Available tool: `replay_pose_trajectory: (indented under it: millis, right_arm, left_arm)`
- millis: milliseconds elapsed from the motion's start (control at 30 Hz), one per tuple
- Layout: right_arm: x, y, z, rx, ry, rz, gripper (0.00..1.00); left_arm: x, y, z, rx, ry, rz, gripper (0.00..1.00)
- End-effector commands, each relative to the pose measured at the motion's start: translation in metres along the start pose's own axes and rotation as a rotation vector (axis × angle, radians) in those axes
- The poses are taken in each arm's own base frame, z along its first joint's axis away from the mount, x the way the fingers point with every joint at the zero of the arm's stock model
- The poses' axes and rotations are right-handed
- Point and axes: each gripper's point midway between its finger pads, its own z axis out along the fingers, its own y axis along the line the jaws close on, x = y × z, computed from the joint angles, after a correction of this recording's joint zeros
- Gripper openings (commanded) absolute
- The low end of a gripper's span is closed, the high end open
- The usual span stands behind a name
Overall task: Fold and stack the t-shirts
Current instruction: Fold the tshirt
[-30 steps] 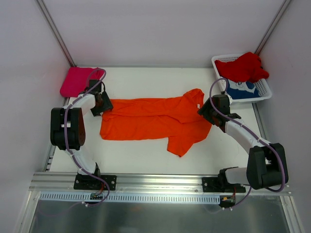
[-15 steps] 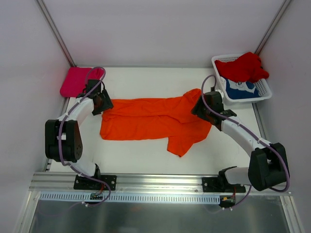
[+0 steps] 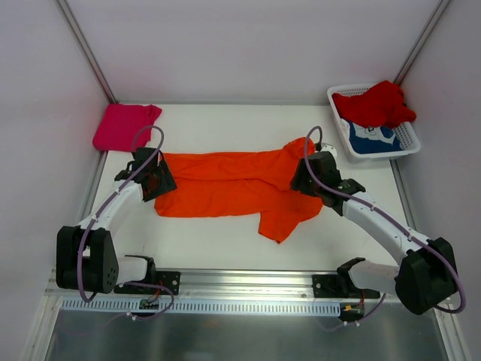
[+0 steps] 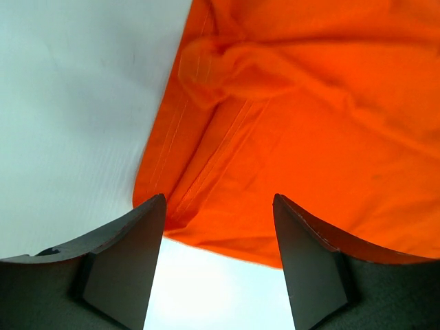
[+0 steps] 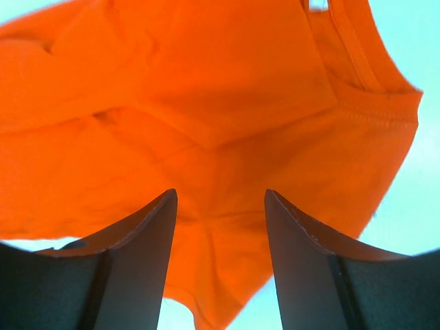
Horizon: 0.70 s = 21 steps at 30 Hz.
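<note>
1. Bright orange short-sleeved cloth t-shirt (image 3: 225, 188) lies mid-table on the white table (image 3: 225, 128), doubled over lengthwise. Its collar end is to the right and one sleeve pokes toward the near edge.
2. Left gripper (image 3: 159, 180) is at the shirt's left hem end. Its jaws are spread apart with nothing pinched, and the left wrist view shows the orange hem beyond the fingers.
3. Right gripper (image 3: 304, 174) is over the collar end, jaws also spread, gripping nothing.
4. Folded magenta-pink t-shirt (image 3: 124, 125) sits at the far-left corner, apart from the orange one.
5. Crumpled red t-shirt (image 3: 373, 104) lies over a blue t-shirt with white print (image 3: 373, 141) in the white plastic lattice basket (image 3: 409, 143), far right.
</note>
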Motion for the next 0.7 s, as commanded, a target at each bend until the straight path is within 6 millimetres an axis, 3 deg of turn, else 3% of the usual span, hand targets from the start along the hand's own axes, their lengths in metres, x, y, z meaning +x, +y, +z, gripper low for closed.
replay_pose_trajectory:
  millis: [0,300,667]
  right_arm:
    - [0.014,-0.011,-0.01,0.033,0.01,-0.043,0.57]
    - [0.045,-0.023,-0.019,0.05,0.043,-0.081,0.57]
    - [0.061,-0.033,-0.022,0.057,0.066,-0.097,0.57]
  left_arm:
    - [0.02,0.011,-0.002,-0.033,0.014,-0.016,0.64]
    - [0.045,0.025,-0.004,-0.063,0.022,-0.042,0.64]
    - [0.056,0.041,-0.003,-0.15,0.033,-0.057,0.6]
